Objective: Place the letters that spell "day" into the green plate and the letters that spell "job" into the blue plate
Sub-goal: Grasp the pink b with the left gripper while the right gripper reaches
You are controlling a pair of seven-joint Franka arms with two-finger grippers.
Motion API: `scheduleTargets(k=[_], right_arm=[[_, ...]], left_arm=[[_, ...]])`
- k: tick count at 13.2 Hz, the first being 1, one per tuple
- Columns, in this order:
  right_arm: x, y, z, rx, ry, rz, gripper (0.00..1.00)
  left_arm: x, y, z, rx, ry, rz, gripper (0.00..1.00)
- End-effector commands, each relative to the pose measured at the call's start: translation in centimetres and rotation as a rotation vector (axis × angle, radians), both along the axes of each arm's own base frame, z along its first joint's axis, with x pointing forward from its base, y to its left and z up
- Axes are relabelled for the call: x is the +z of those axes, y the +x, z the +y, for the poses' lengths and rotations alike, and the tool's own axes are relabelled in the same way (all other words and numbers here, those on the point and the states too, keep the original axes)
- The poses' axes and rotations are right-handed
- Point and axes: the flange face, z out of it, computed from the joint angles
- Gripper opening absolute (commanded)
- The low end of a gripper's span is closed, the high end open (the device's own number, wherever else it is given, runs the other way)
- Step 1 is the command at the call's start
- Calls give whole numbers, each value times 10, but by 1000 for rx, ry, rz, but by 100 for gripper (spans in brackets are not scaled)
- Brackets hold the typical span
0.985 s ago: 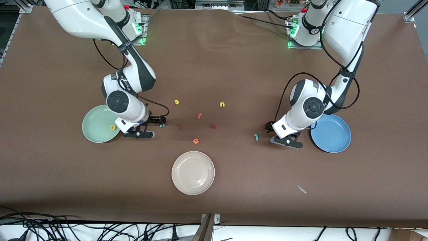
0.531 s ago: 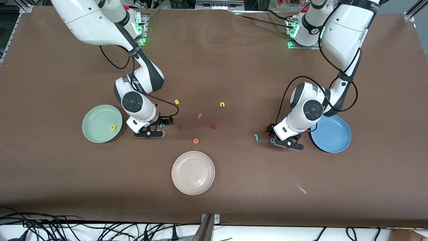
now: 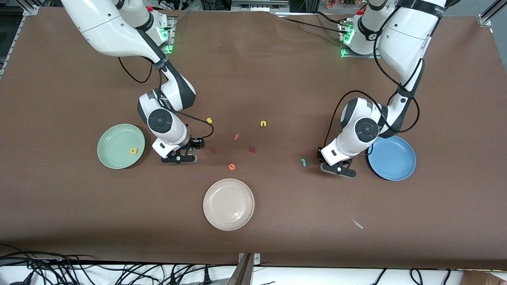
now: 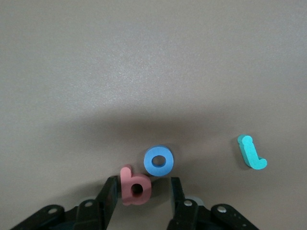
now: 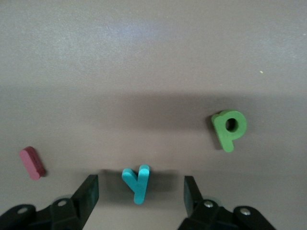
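Looking across from the right arm's end of the table: the green plate has the yellow "a" lying in it. Just beside it my right gripper is down at the table, fingers spread on either side of the teal "y" without touching it. The green "d" lies just off to one side, a dark red bar letter to the other.

Mid-table clutter: yellow "s", yellow "u", a reddish "f", another dark red letter, the orange "e", and the cream plate nearest the camera.

Then the teal "j", and my left gripper low at the table with fingers either side of the pink "b"; can't tell if it's pinched. The blue "o" touches the "b". The blue plate holds no letters.
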Motion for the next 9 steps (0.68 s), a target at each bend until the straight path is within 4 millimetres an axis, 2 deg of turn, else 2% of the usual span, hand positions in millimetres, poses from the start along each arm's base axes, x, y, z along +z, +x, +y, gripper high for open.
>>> scheduleTargets(k=[1,2,3,4,7,9], right_arm=[[-8,0,3,6,0,-16,65],[-9,-1,4,7,-1,-15,63],[-10,-1,4,7,-1,-13,55],[-10,-1,4,6,-1,-13,50],[-10,-1,4,1,-1,-15,39],[-10,-1,5,1,-1,-15,30]], left_arm=[[-1,5,1,-29,23,-21,42],[-2,4,1,-42,33,-18,26],[-2,3,1,-59,45,-23,12],[-2,3,1,-77,57,-27,2],[8,5,3,-75,61,-35,0],[44,7,9,-58,63,-48,0]])
